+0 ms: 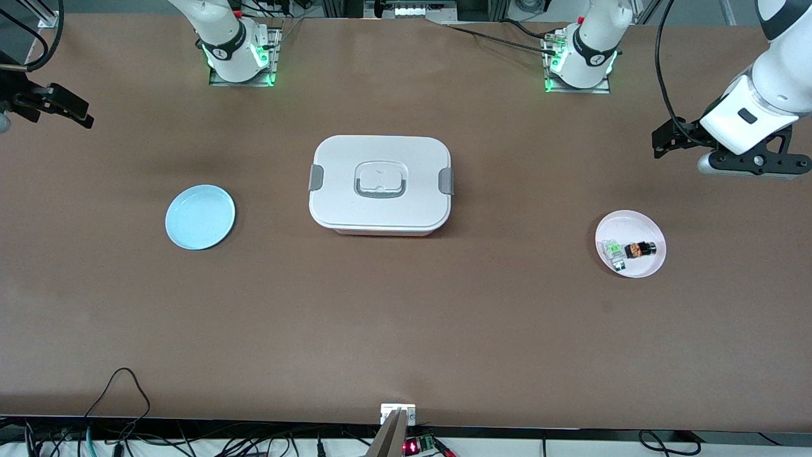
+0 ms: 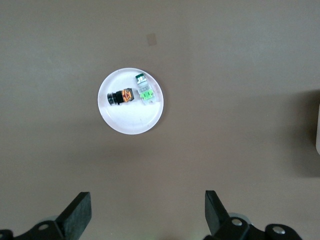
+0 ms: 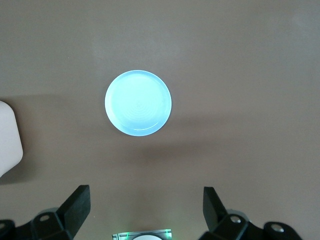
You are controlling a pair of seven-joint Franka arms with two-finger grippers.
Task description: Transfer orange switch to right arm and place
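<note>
The orange switch, a tiny black part with an orange band, lies on a small pale pink plate toward the left arm's end of the table. The left wrist view shows the switch lying on that plate. My left gripper hangs open and empty over bare table beside the plate; its fingers stand wide apart in its wrist view. My right gripper hangs open and empty over the right arm's end of the table. A light blue plate lies empty there.
A clear small part with a green top lies on the pink plate next to the switch. A white lidded box with grey clasps stands at the table's middle, between the two plates. Cables run along the table's front edge.
</note>
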